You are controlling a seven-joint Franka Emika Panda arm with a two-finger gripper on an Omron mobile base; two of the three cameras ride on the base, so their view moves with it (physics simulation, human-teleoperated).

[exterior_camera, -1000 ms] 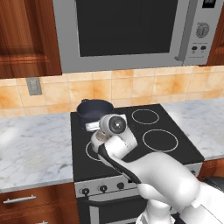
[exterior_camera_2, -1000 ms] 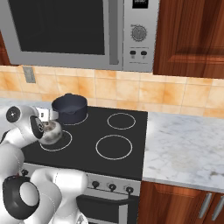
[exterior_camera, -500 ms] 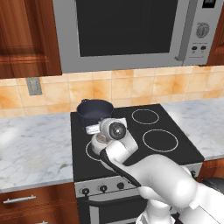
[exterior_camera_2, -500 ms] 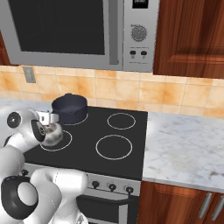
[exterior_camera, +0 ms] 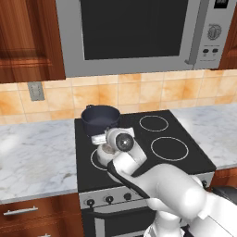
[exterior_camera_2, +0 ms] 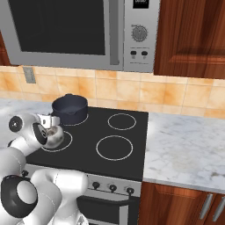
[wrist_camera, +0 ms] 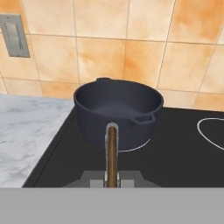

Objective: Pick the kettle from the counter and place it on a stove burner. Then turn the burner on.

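Hand view, item one: kettle handle (wrist_camera: 112, 153), a thin upright arch, brownish with a metal edge, rising at bottom centre between the gripper (wrist_camera: 112, 181) tips. The jaws stand closed tight on that handle.

Item two: dark pot (wrist_camera: 118, 113), blue-grey, two side handles, open top, sitting on the black cooktop (wrist_camera: 183, 148) directly beyond the handle. A thin white ring shows under the pot's base. Part of another white ring appears at the right edge.

Item three: tiled orange wall (wrist_camera: 131, 48) behind, with a grey outlet plate (wrist_camera: 13, 35) at upper left. White marble counter (wrist_camera: 30, 131) at left of the cooktop.

Left base view: kettle (exterior_camera: 105, 149), small and silvery, mostly hidden by the white wrist; it appears to sit over the front-left burner ring (exterior_camera: 98, 159), though contact with the glass cannot be told. The pot (exterior_camera: 100, 119) stands just behind it on the rear-left ring. Two more rings lie free to the right. Knobs (exterior_camera: 109, 200) line the stove front.

Right base view: kettle (exterior_camera_2: 54, 136) at the front-left ring, the gripper (exterior_camera_2: 47, 128) at its handle, pot (exterior_camera_2: 69, 109) just behind. Microwave (exterior_camera_2: 83, 33) above, wood cabinets (exterior_camera_2: 193, 37) at right.
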